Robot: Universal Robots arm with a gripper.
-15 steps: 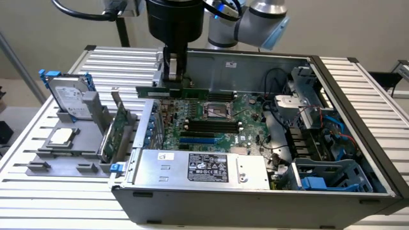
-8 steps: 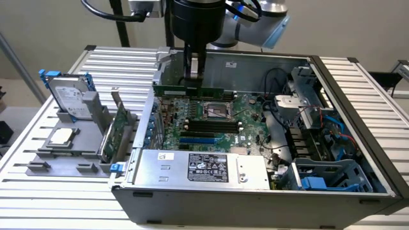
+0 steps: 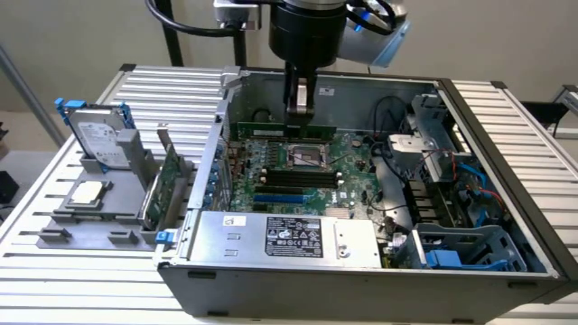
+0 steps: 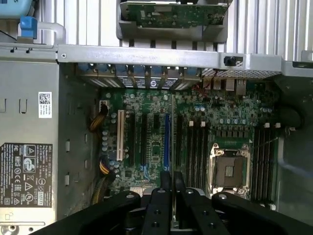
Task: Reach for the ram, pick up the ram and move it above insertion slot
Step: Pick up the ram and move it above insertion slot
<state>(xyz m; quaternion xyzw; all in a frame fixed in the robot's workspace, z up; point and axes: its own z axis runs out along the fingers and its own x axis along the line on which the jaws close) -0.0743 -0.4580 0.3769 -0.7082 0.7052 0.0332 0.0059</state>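
Green ram (image 3: 284, 128) with dark chips, black hand (image 3: 298, 108), green motherboard (image 3: 298, 169)

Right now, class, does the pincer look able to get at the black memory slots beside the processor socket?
Probably yes. The case lies open, the pincer hangs inside it, shut on the ram, and nothing stands over the black slots beside the socket. Cables lie farther toward the exterior view's right.

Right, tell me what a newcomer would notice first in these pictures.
First, the open computer case on the slatted table, its green motherboard bared. Above the board's far edge the gripper holds the ram, a thin green strip, closed on it. On the exterior view's left, a grey stand carries a hard drive and an upright green card.
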